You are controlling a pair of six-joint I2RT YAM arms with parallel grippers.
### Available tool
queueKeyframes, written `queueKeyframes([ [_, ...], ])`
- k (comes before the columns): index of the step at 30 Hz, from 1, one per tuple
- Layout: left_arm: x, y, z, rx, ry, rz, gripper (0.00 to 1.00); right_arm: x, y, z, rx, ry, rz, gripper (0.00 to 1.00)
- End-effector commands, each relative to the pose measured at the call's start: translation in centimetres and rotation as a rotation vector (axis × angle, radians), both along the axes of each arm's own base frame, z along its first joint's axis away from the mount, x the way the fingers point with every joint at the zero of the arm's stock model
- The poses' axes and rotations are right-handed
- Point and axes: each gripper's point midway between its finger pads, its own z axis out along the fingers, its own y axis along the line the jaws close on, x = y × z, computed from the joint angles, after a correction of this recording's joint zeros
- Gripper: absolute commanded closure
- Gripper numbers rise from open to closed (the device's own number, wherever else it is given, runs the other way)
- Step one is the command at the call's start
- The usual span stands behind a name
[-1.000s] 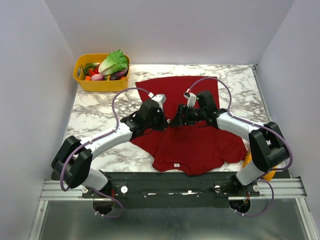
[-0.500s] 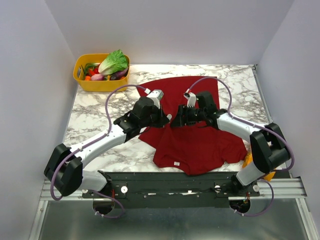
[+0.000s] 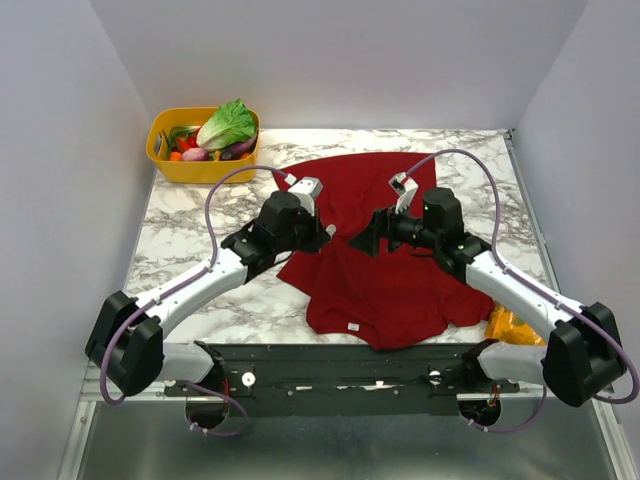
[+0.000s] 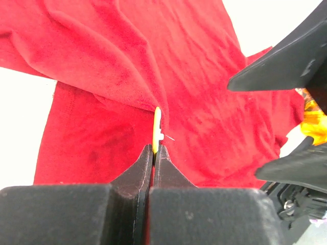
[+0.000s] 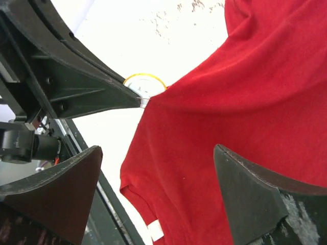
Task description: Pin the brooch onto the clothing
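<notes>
The dark red clothing (image 3: 390, 290) lies spread on the marble table, its white neck label (image 3: 352, 328) at the near edge. My left gripper (image 3: 325, 235) is shut on the brooch (image 4: 157, 122), a small golden disc seen edge-on between the tips (image 4: 154, 147). In the right wrist view the brooch (image 5: 145, 81) touches a raised peak of the clothing (image 5: 255, 76). My right gripper (image 3: 365, 243) is open beside it, above the fabric, with nothing between its fingers (image 5: 157, 150). Its two fingers (image 4: 276, 71) show at the right of the left wrist view.
A yellow basket (image 3: 200, 145) of vegetables stands at the back left corner. An orange snack bag (image 3: 510, 325) lies by the shirt's right sleeve near the front edge. Grey walls close in on the table on three sides.
The right gripper has opened wider and its arm has drawn back to the right. The left gripper, still shut on the brooch, has shifted slightly left and away.
</notes>
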Motion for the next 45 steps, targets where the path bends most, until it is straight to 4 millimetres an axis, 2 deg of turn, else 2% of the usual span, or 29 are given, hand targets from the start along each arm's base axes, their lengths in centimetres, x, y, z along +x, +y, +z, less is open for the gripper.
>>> queueKeyframes([
  [1, 0.2, 0.8, 0.9, 0.028, -0.070, -0.010, 1.00, -0.1, 0.2, 0.1, 0.009, -0.088, 0.034, 0.02],
  [3, -0.1, 0.8, 0.8, 0.029, -0.073, -0.031, 1.00, -0.5, 0.1, 0.0, 0.013, -0.116, 0.050, 0.01],
  [5, -0.4, 0.9, 1.0, 0.036, -0.093, -0.054, 1.00, -1.0, 0.2, 1.4, 0.047, -0.190, 0.077, 0.01],
  [7, -0.7, 1.0, 1.3, 0.042, -0.113, -0.082, 1.00, -1.5, 0.4, 2.2, 0.064, -0.295, 0.134, 0.10],
  [9, -0.9, 1.1, 1.4, 0.052, -0.113, -0.089, 1.00, -1.3, 0.1, 3.0, 0.062, -0.361, 0.127, 0.09],
  [10, -1.0, 1.1, 1.6, 0.051, -0.116, -0.100, 1.00, -1.0, -0.1, 3.0, 0.064, -0.366, 0.099, 0.07],
  [11, -1.2, 1.1, 1.5, 0.058, -0.116, -0.110, 1.00, -0.3, -0.6, 3.1, 0.054, -0.365, 0.042, 0.00],
  [13, -1.4, 1.0, 1.7, 0.053, -0.124, -0.129, 1.00, -0.4, -0.9, 2.5, 0.017, -0.335, 0.038, 0.00],
  [14, -1.6, 0.8, 1.8, 0.048, -0.129, -0.148, 1.00, 0.1, -1.1, 3.2, 0.007, -0.335, 0.012, 0.00],
  [16, -1.7, 0.7, 2.0, 0.043, -0.134, -0.160, 1.00, 0.4, -1.3, 3.0, -0.002, -0.306, -0.011, 0.00],
  [24, -2.7, 0.8, 3.1, 0.065, -0.150, -0.223, 1.00, -0.5, 0.5, 5.6, 0.019, -0.391, 0.158, 0.00],
  [28, -3.3, 1.0, 3.9, 0.062, -0.183, -0.257, 1.00, -0.6, 0.8, 5.5, 0.021, -0.407, 0.192, 0.00],
  [30, -3.6, 1.0, 3.8, 0.061, -0.200, -0.278, 1.00, -0.7, 1.2, 4.6, 0.017, -0.388, 0.225, 0.00],
  [36, -4.8, 0.7, 4.4, 0.035, -0.262, -0.363, 1.00, -3.0, 3.0, 4.1, 0.094, -0.369, 0.440, 0.00],
  [37, -5.0, 0.7, 4.6, 0.030, -0.272, -0.376, 1.00, -3.1, 3.3, 4.8, 0.119, -0.411, 0.456, 0.00],
  [38, -5.3, 0.5, 4.8, 0.016, -0.278, -0.396, 1.00, -3.9, 3.2, 4.4, 0.137, -0.408, 0.481, 0.00],
  [40, -5.8, 0.4, 4.9, -0.001, -0.294, -0.416, 1.00, -4.3, 3.3, 5.4, 0.170, -0.457, 0.497, 0.00],
  [43, -6.3, 0.1, 5.4, -0.032, -0.317, -0.443, 1.00, -4.8, 3.4, 5.4, 0.181, -0.471, 0.534, 0.01],
  [45, -6.3, 0.1, 5.4, -0.035, -0.324, -0.443, 1.00, -5.2, 3.6, 5.4, 0.206, -0.459, 0.558, 0.06],
])
